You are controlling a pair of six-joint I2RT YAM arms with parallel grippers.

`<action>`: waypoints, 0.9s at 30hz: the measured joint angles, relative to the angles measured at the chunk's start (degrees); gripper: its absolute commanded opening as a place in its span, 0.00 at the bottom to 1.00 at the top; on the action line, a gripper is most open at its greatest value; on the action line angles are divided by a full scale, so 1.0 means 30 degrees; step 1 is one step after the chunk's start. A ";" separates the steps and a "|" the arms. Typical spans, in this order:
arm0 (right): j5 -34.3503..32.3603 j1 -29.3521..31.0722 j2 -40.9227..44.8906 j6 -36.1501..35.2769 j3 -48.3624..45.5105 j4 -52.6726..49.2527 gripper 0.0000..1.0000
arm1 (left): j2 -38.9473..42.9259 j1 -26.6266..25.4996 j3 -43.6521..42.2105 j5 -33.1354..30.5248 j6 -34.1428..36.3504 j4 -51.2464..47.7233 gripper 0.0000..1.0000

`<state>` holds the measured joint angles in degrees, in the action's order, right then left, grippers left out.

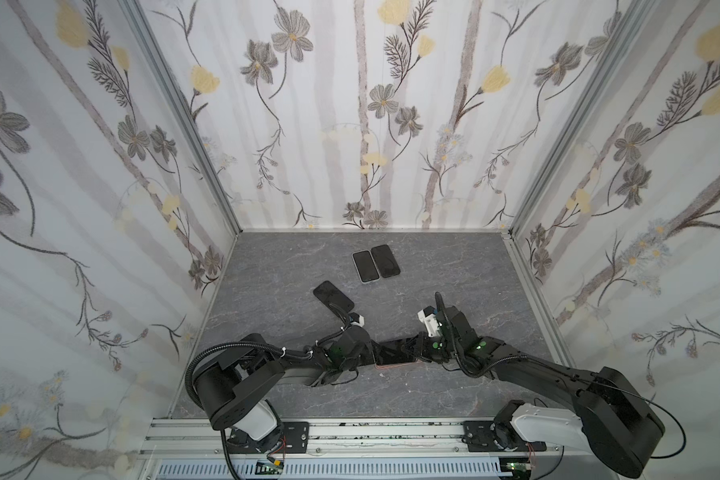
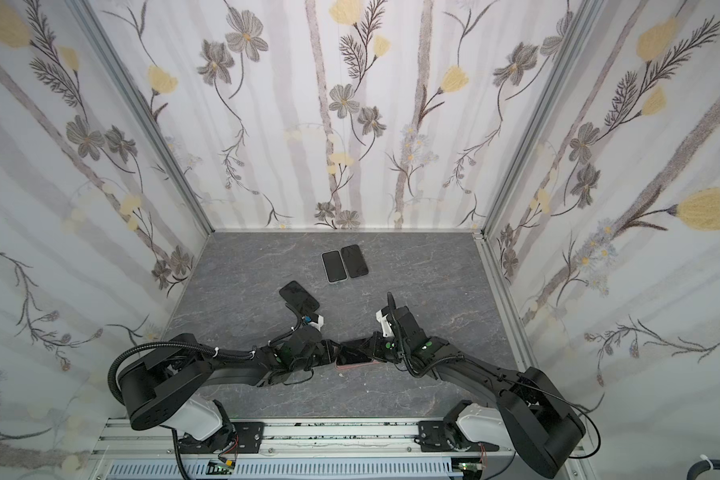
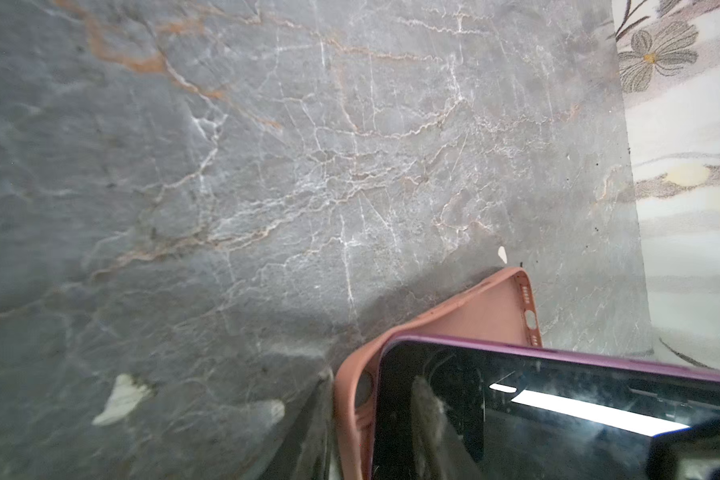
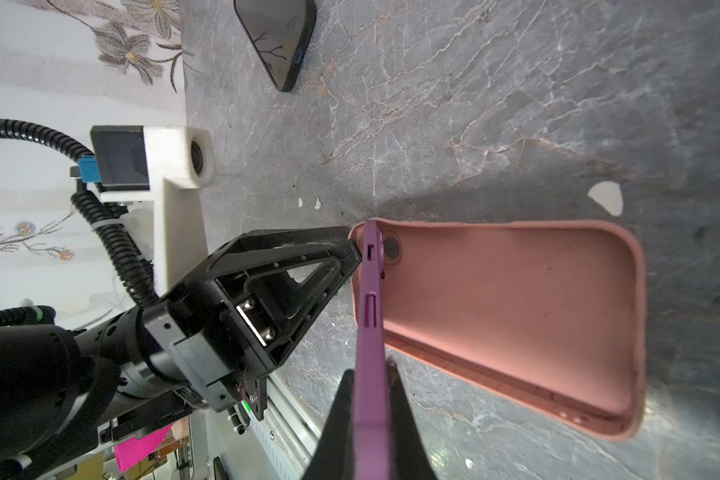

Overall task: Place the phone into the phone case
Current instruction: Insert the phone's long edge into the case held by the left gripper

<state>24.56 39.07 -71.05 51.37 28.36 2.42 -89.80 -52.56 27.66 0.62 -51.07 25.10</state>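
Two top views: both arms are meeting low at the front middle of the grey, veined, stone-look worktop (image 1: 267,270). The left gripper (image 1: 371,351) and right gripper (image 1: 421,349) are facing each other across the dark, glossy phone (image 1: 395,351). Only a thin pink rim of the phone case (image 1: 395,365) is showing under it. Three spare phones (image 1: 366,266) are lying flat farther back, two of them touching.

Left wrist: the phone (image 3: 537,415) is showing a purple frame and reflective black glass, tilted over the matte, round-cornered phone case (image 3: 487,307). This gripper's own fingers are blurred.

Right wrist: the right gripper (image 4: 371,368) is clamping the phone (image 4: 371,311) edge-on. Its far end is meeting the camera-hole end of the phone case (image 4: 516,311), which is lying hollow side up. The left gripper (image 4: 356,253) is touching that corner with its tips; how far open it is, cannot tell.
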 measured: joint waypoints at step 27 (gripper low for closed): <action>0.3927 -0.2244 -0.2637 -0.0459 -0.2229 0.5340 0.00 | -0.0692 -0.0066 -0.0321 -0.0561 -0.0597 0.2310 0.36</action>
<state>36.34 32.34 -78.96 50.00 21.67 18.44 -91.88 -52.75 26.70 -1.06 -52.86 32.03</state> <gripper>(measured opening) 0.088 0.356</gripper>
